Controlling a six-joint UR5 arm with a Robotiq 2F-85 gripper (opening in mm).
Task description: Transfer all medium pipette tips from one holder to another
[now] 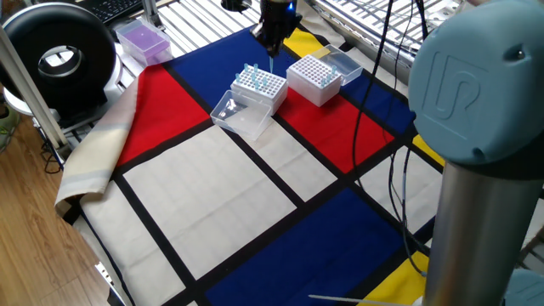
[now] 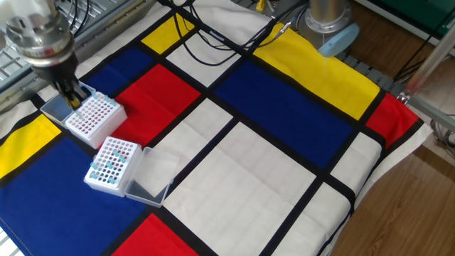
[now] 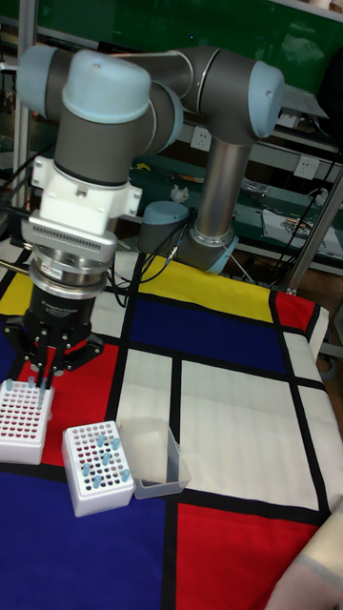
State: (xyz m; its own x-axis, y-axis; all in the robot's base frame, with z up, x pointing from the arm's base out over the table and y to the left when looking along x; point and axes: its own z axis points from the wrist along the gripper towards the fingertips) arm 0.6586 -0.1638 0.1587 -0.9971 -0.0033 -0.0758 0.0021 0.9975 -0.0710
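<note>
Clearly the likeliest slip is a miss: the black two-finger gripper (image 2: 73, 102) hangs over the far corner of the white perforated receiving box (image 2: 94, 118), pinched on one pale-blue translucent medium pipette tip (image 1: 271, 64), which could catch a hole's edge. That tip hangs upright, narrow end down, while the remaining tips (image 2: 107, 165) stand likewise in the white perforated box (image 2: 112, 164) just beside the receiving box.

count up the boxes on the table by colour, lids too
white perforated tip boxes: 2, both with blue tips and one under the claw
purple box: 1, at the table's edge
clear open lids: 2, one on each tip box
total: 5
</note>
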